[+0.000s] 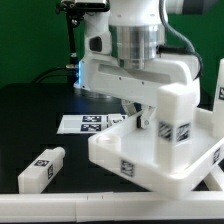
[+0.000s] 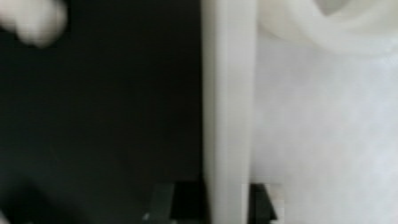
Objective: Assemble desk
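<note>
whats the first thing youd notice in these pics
The big white robot arm fills the middle of the exterior view, its gripper down at the white desk tabletop toward that view's right, where a tagged leg stands upright. A second leg lies loose on the black table at the view's lower left, apart from the marker board.

Tabletop (image 1: 150,160): white, wide, flat, lower right of frame, tag on its near edge. Upright leg (image 1: 176,112) stands on it, centre right, tagged. Loose leg (image 1: 42,167) lies on its side on the dark worktop, lower left, well apart.
</note>
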Motion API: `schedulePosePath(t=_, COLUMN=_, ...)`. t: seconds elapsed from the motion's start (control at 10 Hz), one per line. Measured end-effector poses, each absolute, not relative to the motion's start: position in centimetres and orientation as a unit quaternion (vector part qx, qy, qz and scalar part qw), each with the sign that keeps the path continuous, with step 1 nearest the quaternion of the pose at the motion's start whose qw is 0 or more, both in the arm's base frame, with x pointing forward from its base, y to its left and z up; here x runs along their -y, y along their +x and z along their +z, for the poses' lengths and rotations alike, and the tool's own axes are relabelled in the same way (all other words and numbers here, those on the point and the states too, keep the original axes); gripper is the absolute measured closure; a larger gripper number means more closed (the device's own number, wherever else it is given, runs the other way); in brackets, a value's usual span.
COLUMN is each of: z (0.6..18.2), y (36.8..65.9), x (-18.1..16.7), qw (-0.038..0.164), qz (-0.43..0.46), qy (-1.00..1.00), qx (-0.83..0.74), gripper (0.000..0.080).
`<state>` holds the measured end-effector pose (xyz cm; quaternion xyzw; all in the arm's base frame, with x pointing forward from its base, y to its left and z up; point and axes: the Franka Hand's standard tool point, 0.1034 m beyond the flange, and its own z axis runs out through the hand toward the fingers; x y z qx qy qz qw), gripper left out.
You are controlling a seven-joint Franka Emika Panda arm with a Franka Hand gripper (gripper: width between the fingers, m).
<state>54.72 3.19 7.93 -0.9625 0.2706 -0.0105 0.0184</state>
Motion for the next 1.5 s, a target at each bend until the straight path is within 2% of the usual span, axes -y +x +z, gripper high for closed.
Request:
schedulePosePath(t=0.1, z=7.7, y=54.6, x=-3.2, qw=0.016, qz=-0.018, qy=-0.983, qx=-0.183, gripper=0.0742)
schedulePosePath(t=0.4, z=7.5, y=54.5, x=-2.8, qw=0.010, qz=-0.014, qy=-0.996, qx=-0.083, gripper=0.0742)
schedulePosePath(t=0.6, z=8.7, y=57.0, x=-1.2, qw=-0.001, qz=-0.025, qy=-0.995, qx=0.095, gripper=0.0742)
schedulePosePath(t=0.8, z=9.0, y=57.6, x=-1.0, qw=-0.008, qz=-0.027, qy=-0.973, qx=0.230, gripper=0.0742)
schedulePosePath(t=1.2, z=8.6, y=57.4, x=-0.1, qw=-0.021, qz=-0.017, qy=-0.949, qx=0.316, gripper=0.0742)
schedulePosePath(t=1.3, z=8.9, y=58.8, x=0.8, qw=-0.032, qz=-0.009, qy=-0.911, qx=0.412, gripper=0.0742)
schedulePosePath(t=1.5, z=9.1, y=61.1, x=1.5, qw=-0.029, qz=0.006, qy=-0.848, qx=0.529, gripper=0.0742)
